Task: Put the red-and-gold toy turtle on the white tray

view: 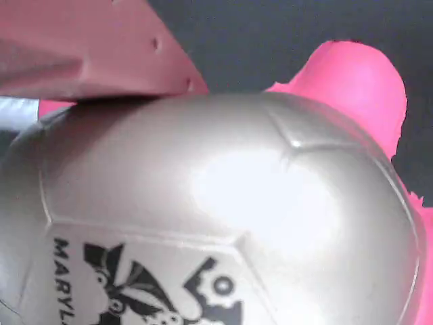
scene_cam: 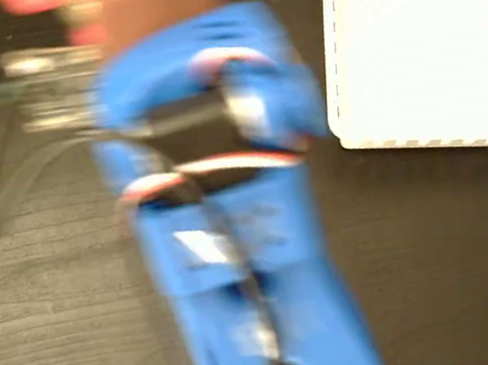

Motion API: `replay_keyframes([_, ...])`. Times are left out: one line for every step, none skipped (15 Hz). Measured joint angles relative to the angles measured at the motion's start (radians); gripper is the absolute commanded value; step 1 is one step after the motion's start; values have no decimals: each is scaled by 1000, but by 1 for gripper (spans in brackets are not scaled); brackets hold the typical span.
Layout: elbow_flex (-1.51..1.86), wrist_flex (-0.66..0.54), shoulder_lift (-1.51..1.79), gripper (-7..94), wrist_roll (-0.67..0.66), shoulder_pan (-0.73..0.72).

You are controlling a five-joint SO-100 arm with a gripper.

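Observation:
The red-and-gold toy turtle point(view: 223, 203) fills the wrist view, its shiny domed shell showing a black printed logo at the bottom and a red limb at the upper right. A red finger point(view: 88, 47) presses on the shell from the upper left; the other finger is hidden. In the fixed view the blue arm point(scene_cam: 229, 203) is motion-blurred, and my gripper point(scene_cam: 62, 12) is only a reddish-brown smear at the top edge. The white tray point(scene_cam: 417, 46), striped black along its edges, lies at the top right with nothing on its visible part, well to the right of the gripper.
The table point(scene_cam: 439, 254) is dark wood. My brown blurred gripper point(scene_cam: 162, 2) sits at the end of the arm at the top. Pale blurred streaks point(scene_cam: 47, 92) show at the left. Open table lies between the arm and the tray.

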Motion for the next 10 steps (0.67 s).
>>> replay_keyframes([-2,25,0,0,-57,44])
replay_keyframes([-17,64,-8,0,-101,95])
replay_keyframes([-69,98,-44,0,-130,156])
replay_keyframes([-127,118,-104,0,-150,219])
replay_keyframes([-181,130,-166,0,-170,276])
replay_keyframes([-247,146,-233,0,-184,314])
replay_keyframes([-311,163,-313,0,-192,344])
replay_keyframes([-380,173,-394,0,-187,374])
replay_keyframes([-442,173,-472,0,-169,399])
replay_keyframes([-499,173,-560,0,-155,417])
